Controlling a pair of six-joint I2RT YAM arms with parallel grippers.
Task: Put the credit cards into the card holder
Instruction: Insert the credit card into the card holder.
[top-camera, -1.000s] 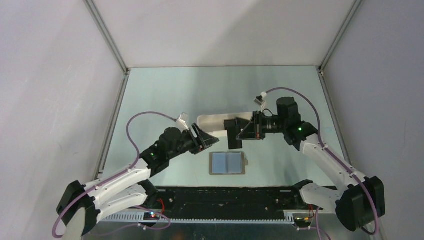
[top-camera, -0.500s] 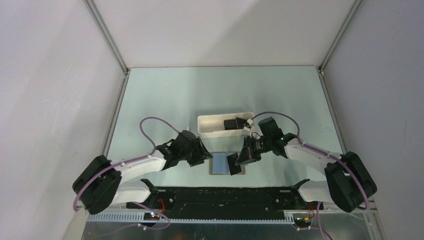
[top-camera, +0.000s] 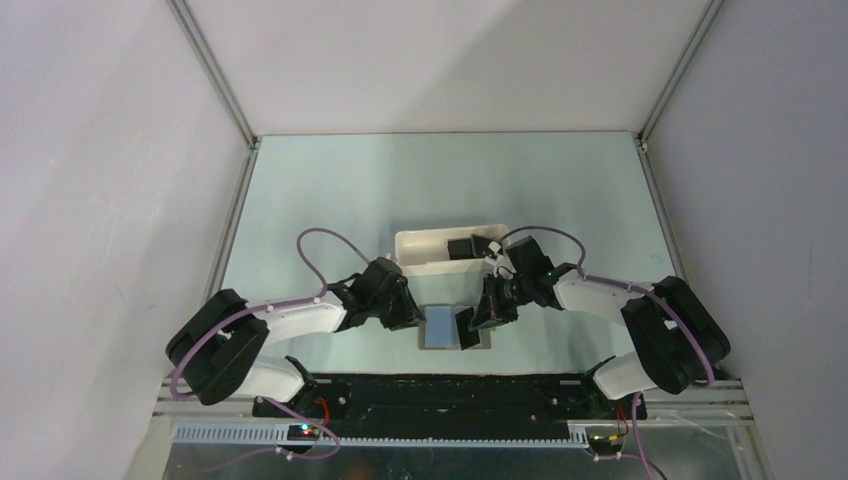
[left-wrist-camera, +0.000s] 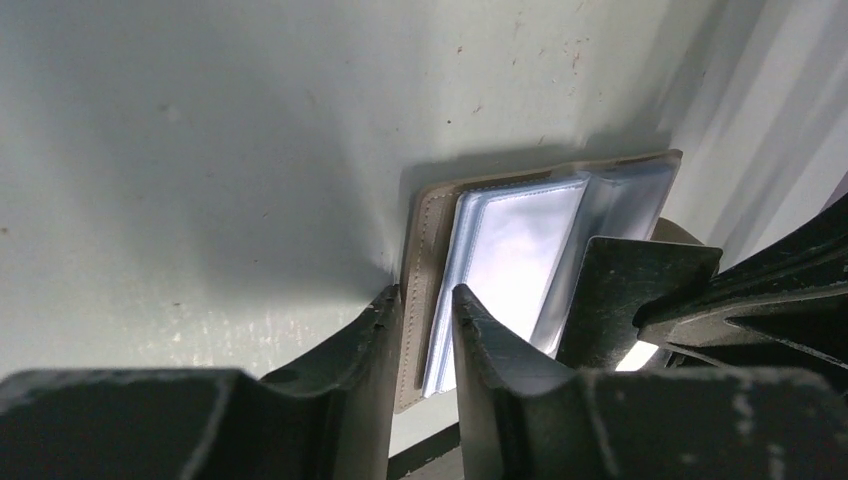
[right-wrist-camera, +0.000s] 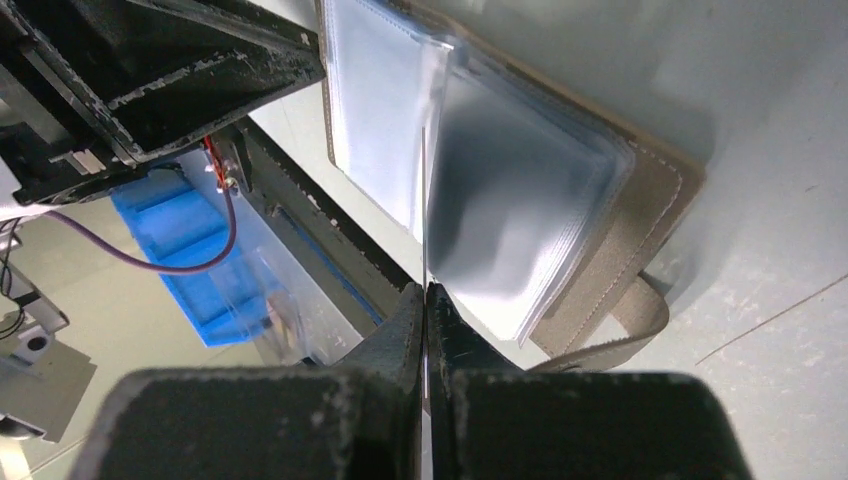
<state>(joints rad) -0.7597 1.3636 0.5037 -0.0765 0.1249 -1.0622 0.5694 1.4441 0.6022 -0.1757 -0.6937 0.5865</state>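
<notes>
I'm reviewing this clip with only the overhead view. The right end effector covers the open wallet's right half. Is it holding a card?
Observer: Yes. The right wrist view shows the right end effector shut on a thin card, seen edge-on above the wallet and its clear sleeves.
Operator: And what is the left one doing?
Observer: In the left wrist view, the left end effector straddles the wallet's left stitched edge, with one finger outside the cover and the other on the sleeves.
</notes>
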